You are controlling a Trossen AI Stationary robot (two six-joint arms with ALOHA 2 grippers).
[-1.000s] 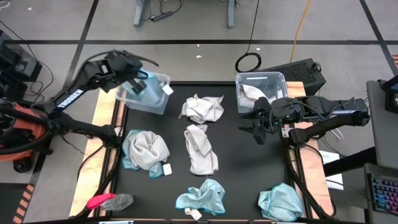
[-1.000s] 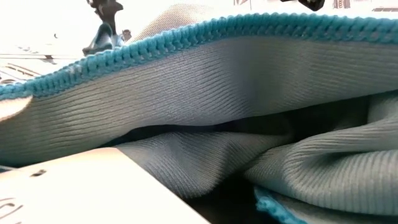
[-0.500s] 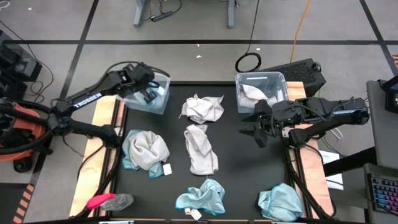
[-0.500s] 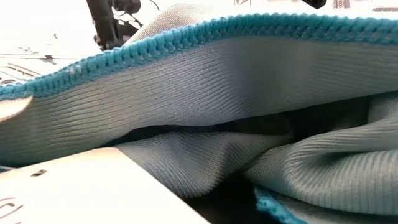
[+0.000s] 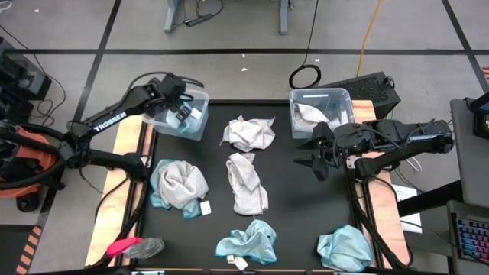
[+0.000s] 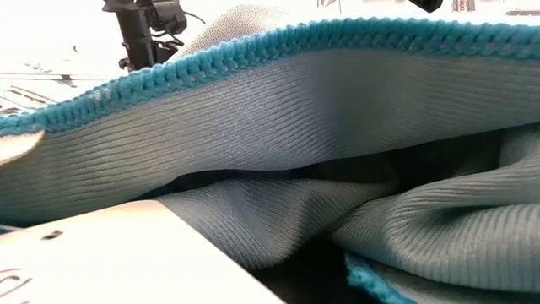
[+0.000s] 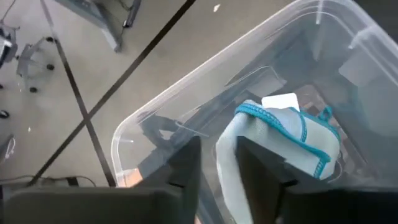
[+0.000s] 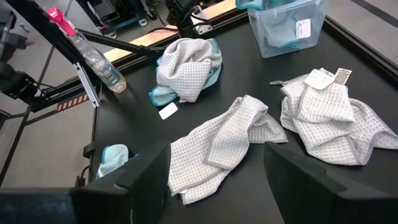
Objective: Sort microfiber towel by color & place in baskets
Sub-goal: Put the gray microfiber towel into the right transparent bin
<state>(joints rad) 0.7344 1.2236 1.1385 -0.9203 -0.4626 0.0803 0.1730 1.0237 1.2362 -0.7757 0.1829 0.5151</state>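
Teal towel (image 7: 273,134) lay between left gripper (image 7: 219,163) fingers, jaws slightly parted, directly over left basket (image 5: 200,101). Right gripper (image 5: 312,160) open, waited beside right basket (image 5: 294,99).

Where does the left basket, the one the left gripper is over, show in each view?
High: left basket at mat's far left corner.
Low: not visible; a teal towel fills it.
Left wrist: fills the centre and right.
Right wrist: far edge.
Shared landmark: the white tag inside.
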